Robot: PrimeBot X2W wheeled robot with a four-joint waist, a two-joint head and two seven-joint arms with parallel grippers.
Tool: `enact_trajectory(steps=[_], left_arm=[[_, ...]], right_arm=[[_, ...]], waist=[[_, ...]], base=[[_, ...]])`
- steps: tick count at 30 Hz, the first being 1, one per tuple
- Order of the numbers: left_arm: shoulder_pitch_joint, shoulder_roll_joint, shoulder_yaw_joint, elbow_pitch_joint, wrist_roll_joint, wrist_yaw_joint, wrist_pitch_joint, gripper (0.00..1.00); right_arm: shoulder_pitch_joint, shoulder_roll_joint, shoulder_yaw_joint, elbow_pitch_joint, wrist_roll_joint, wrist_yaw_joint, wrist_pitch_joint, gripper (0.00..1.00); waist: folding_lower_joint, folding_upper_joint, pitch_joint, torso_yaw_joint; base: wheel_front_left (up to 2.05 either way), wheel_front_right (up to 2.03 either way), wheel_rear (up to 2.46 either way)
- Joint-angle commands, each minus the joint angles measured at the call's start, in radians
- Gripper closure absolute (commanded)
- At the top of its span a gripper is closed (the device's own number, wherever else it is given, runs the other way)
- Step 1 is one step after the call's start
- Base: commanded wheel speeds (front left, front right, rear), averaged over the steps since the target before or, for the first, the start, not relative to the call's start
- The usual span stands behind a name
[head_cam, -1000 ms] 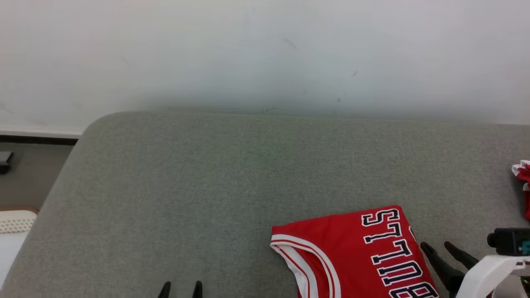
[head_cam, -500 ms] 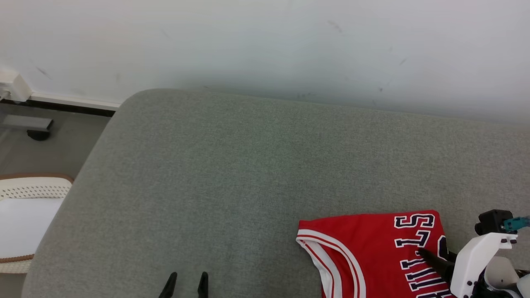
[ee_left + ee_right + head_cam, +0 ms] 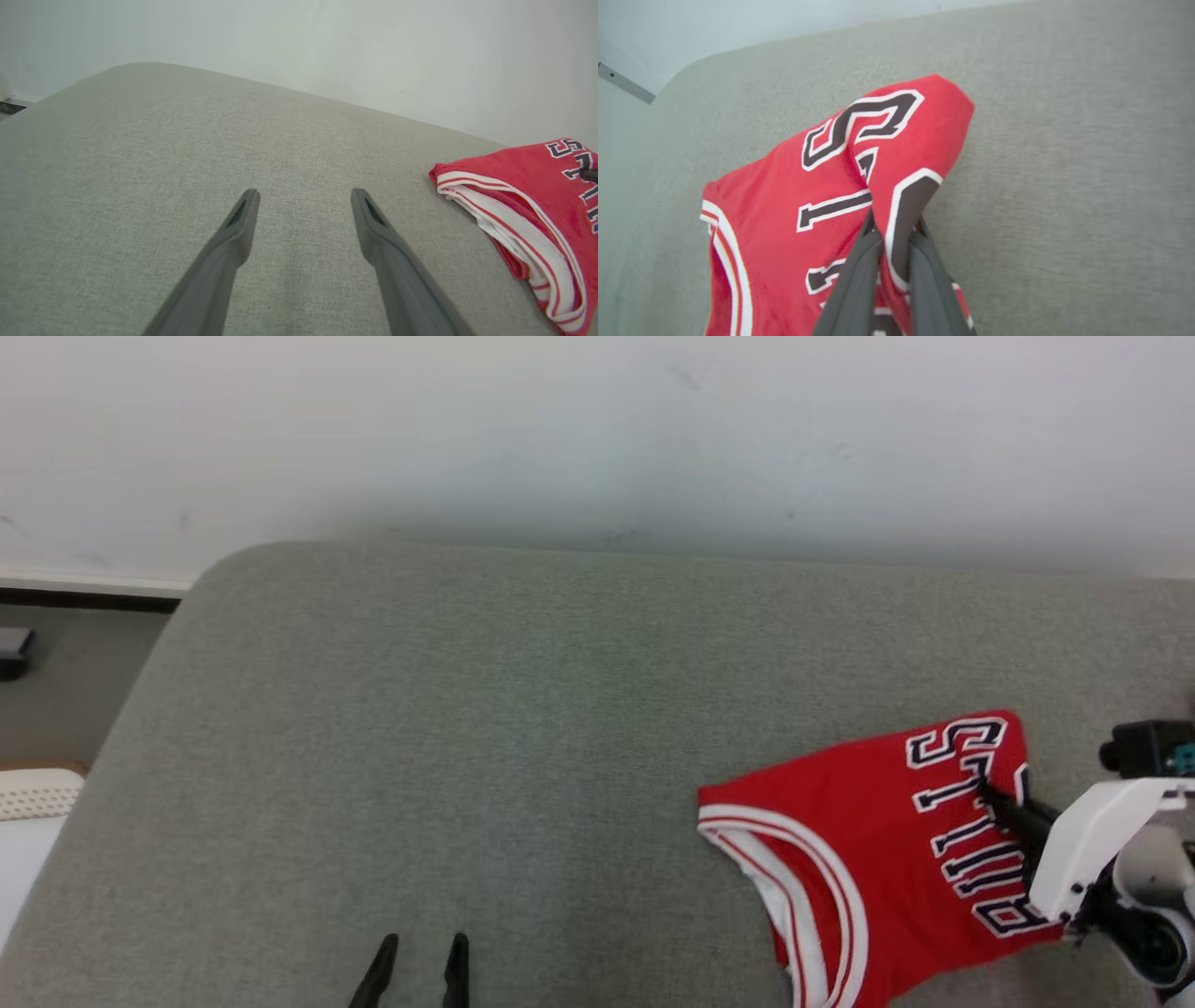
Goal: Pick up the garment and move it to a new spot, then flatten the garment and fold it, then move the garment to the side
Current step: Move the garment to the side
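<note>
The garment [image 3: 868, 840] is a folded red jersey with white trim and dark letters, lying at the lower right of the grey cushion [image 3: 513, 728]. My right gripper [image 3: 991, 795] is shut on a pinch of its right edge by the lettering; in the right wrist view the fabric [image 3: 859, 177] is bunched up between the fingers [image 3: 859, 275]. My left gripper [image 3: 420, 957] stands open at the bottom left of centre, well away from the garment [image 3: 518, 205], its fingers [image 3: 233, 238] holding nothing over bare cushion.
A white wall [image 3: 597, 429] runs behind the cushion. Past the cushion's left edge is grey floor with a white perforated basket [image 3: 33, 798] and a dark object [image 3: 14, 649]. The cushion's rounded far-left corner [image 3: 224, 569] drops off to the floor.
My right gripper has gone from open beside the garment to shut on its right edge. The garment now sits tilted and farther up the view. The head camera has shifted.
</note>
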Motion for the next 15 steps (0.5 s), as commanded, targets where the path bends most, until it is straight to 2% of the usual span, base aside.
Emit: enact_trajectory(steps=[1,9,15], left_arm=[[-0.023,0.003,0.001,-0.003,0.0,-0.006,0.0,0.0],[-0.117,0.003,-0.004,-0.005,0.038,-0.04,0.0,0.0],[-0.154,0.003,-0.003,-0.004,0.051,-0.049,0.0,0.0]], right_arm=[[-0.037,-0.023,-0.015,0.009,-0.022,-0.002,-0.02,1.0],[-0.216,-0.13,-0.119,0.07,-0.11,-0.002,-0.102,1.0],[-0.326,-0.192,-0.215,0.085,-0.154,-0.002,-0.086,1.0]], waist=[[0.0,-0.0001,0.032,-0.058],[0.0,-0.0001,0.139,-0.14],[0.0,-0.0001,0.197,-0.159]], base=[[0.0,0.0,0.0],[0.0,0.0,0.0],[0.0,0.0,0.0]])
